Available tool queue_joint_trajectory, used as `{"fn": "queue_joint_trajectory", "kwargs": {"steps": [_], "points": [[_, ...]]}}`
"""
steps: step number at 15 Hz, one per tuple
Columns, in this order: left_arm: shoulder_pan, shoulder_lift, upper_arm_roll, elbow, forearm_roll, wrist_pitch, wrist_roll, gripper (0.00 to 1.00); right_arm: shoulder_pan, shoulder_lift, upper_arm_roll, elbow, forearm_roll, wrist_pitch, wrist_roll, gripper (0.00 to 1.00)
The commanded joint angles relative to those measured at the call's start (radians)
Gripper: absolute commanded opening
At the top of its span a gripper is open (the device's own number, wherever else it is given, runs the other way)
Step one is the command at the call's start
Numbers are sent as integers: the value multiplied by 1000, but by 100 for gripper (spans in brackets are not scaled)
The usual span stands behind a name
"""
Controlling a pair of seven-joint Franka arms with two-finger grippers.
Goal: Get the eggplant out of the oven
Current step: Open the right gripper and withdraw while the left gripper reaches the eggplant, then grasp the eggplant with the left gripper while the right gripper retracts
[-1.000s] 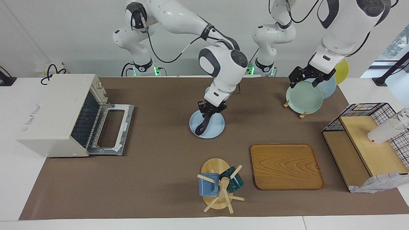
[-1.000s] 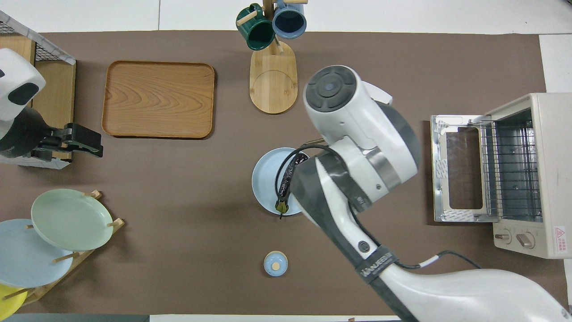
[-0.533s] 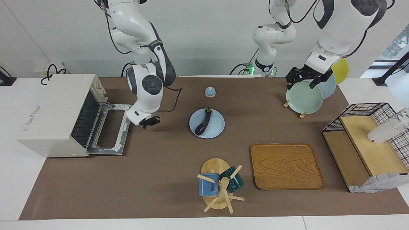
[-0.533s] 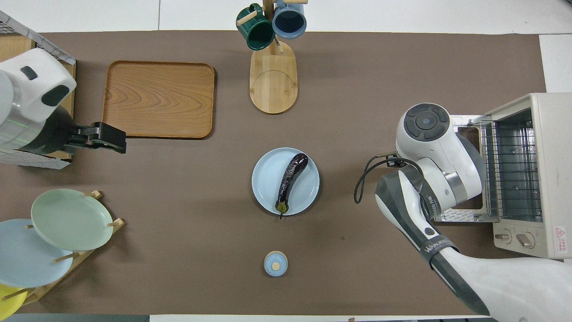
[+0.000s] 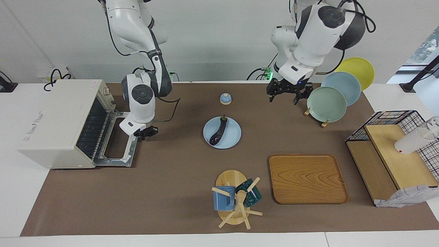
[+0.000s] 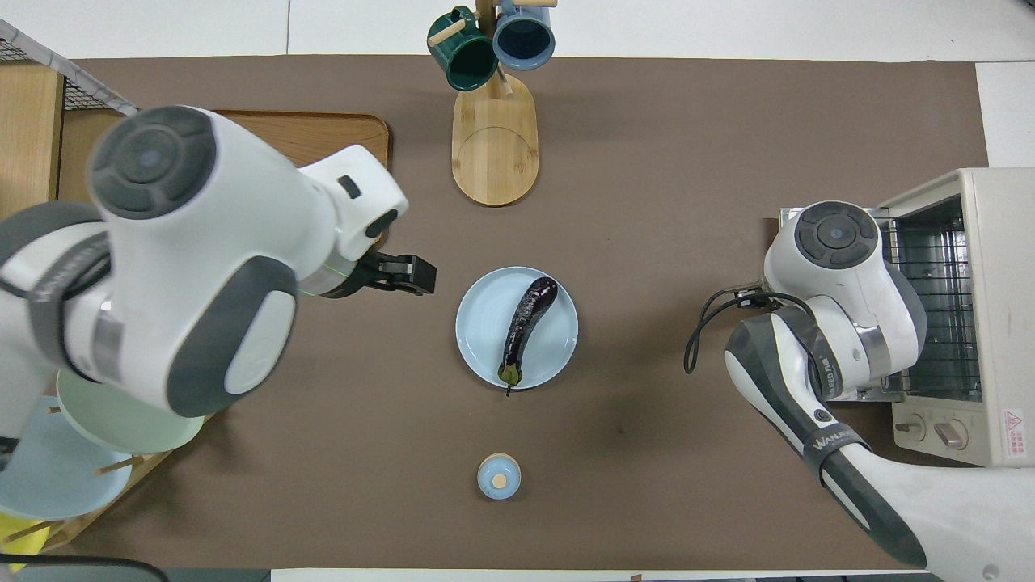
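Now the eggplant (image 5: 219, 130) lies on the blue plate (image 5: 231, 139).

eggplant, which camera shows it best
The overhead view: the eggplant lies whole on the blue plate, stem toward the robots, nothing over it. The facing view shows it too, only shorter.

Robotics laboratory staged as a kitchen. Evidence: two white arms bolted at a white table (image 5: 10, 192) under a brown mat (image 5: 164, 178), plain white wall, exposed cabling; an off-white toaster oven (image 5: 58, 123), racked plates (image 5: 325, 104) and hung mugs (image 5: 224, 198) as props.
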Motion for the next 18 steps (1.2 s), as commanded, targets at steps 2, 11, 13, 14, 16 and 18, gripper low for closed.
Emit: {"fn": "queue_joint_trajectory", "kwargs": {"steps": [2, 11, 13, 14, 16, 18], "points": [[-143, 113, 20, -19, -18, 156, -44, 100, -30, -29, 16, -32, -18, 23, -36, 0], [-233, 293, 23, -50, 11, 371, -52, 100, -72, -37, 12, 184, -96, -230, -323, 0], [-235, 305, 23, -61, 11, 399, -52, 100, -112, -49, 12, 219, -95, -250, -412, 0], [-235, 305, 23, -64, 11, 403, -52, 100, -128, -66, 13, 219, -93, -255, -432, 0], [-233, 307, 23, -64, 11, 405, -50, 100, -141, -96, 13, 224, -82, -289, -456, 0], [-238, 307, 23, -84, 11, 414, -52, 100, -154, -127, 12, 229, -76, -315, -499, 0]]}}
